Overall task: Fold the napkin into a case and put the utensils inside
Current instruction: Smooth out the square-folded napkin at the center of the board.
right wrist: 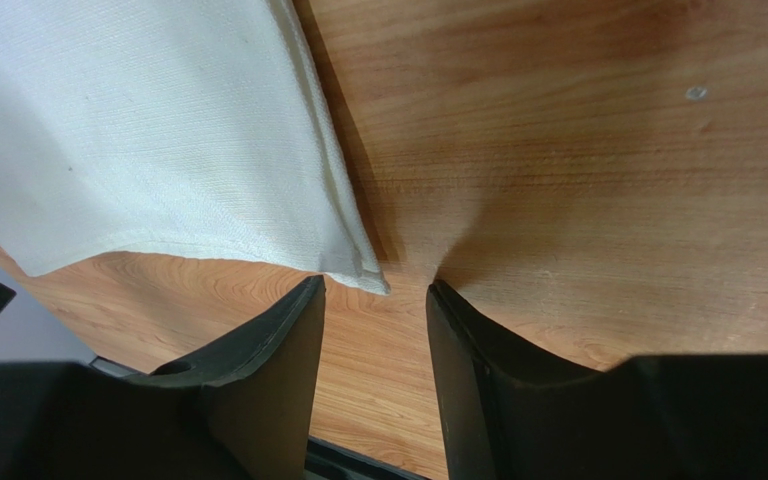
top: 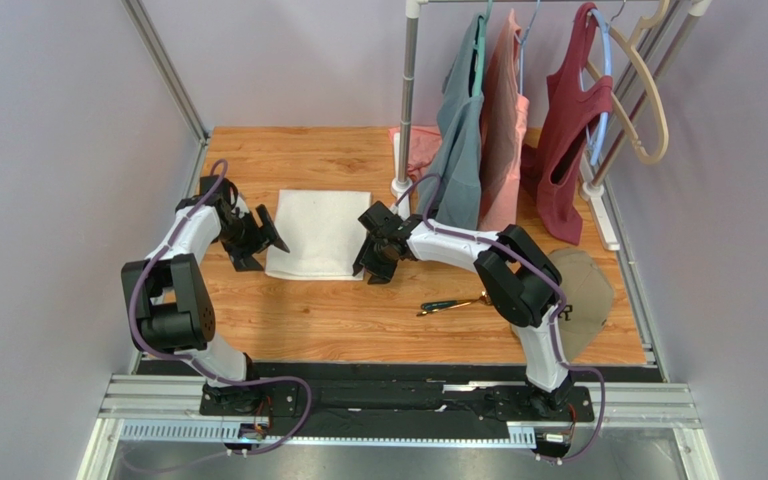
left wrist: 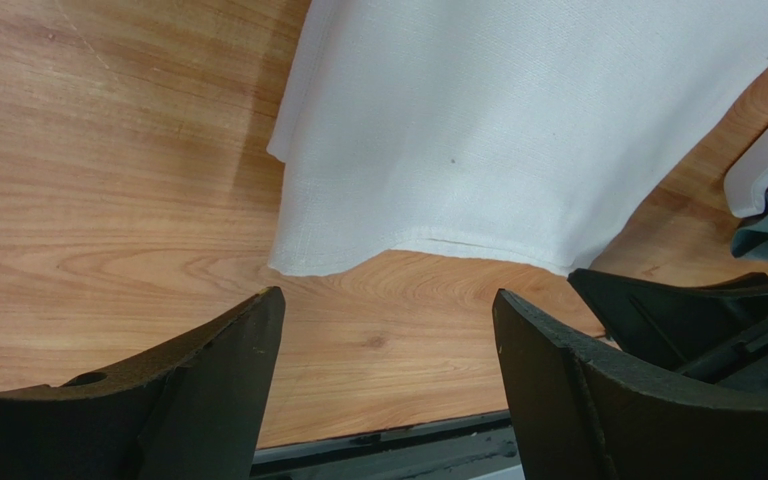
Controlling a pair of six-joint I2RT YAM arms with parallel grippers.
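Wooden worktop [top: 358, 325], clothes rack behind: the napkin looks part-folded, nothing cased yet.
The napkin [top: 318, 232] lies doubled; the left hand [top: 261, 248] gapes wide at its nine o'clock edge, the right hand [top: 373, 265] narrower and empty at its four o'clock corner; the utensils [top: 453, 303] lie apart at five o'clock.

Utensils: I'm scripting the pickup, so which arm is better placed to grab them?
Probably the right. The utensils lie right of the napkin, close to the right gripper, which is open; the left gripper sits beyond the napkin's left edge.
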